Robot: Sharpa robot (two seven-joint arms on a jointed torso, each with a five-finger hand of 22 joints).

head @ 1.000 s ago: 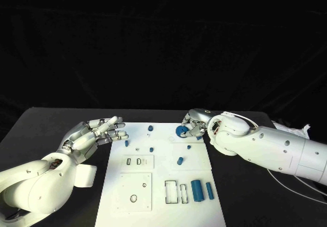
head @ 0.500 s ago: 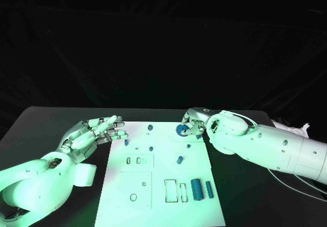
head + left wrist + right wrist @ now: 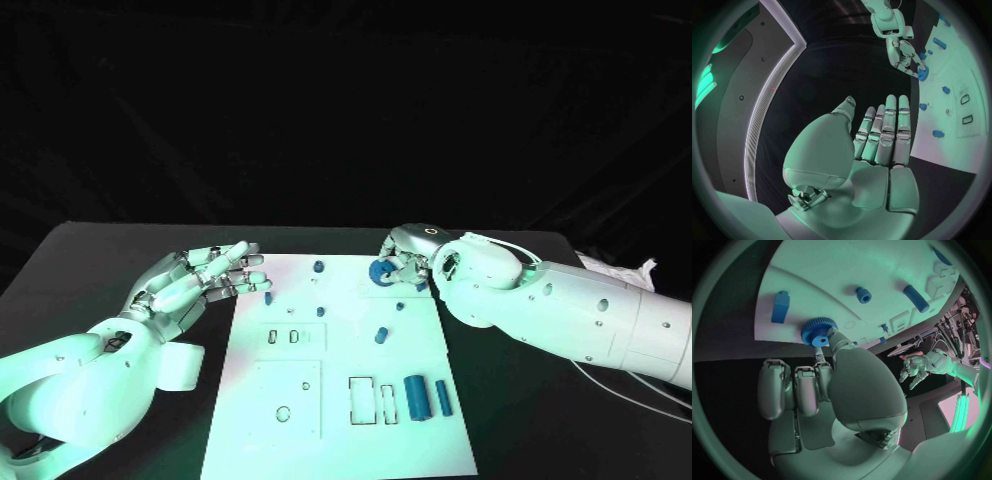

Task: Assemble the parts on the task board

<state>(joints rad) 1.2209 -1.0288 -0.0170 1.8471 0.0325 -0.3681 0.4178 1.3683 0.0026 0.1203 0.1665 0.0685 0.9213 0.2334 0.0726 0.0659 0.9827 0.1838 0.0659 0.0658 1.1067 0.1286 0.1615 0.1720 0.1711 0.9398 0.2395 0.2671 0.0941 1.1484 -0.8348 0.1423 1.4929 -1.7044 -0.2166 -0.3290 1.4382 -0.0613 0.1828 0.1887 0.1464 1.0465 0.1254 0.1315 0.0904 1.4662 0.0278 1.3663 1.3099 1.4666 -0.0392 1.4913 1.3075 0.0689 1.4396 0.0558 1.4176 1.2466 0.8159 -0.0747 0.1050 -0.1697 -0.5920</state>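
- Right hand pinches the blue gear at the task board's upper right edge, centre of the head view.
- Left hand hovers spread at centre-left, holding nothing.
- Step, likely: picking up the gear; next needs moving it to another peg.

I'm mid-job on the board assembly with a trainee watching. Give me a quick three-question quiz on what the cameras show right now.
1. True or false: the left robot hand holds a blue part.
2. Which robot hand is at the blue gear near the far edge of the task board? A) left B) right C) neither
3. Fill in: the two long blue pegs lie side by side on the board's near-____ area, on the robot's own side.

Key
1. False: its fingers are spread and hold nothing.
2. B: the right robot hand has fingertips on the gear.
3. right
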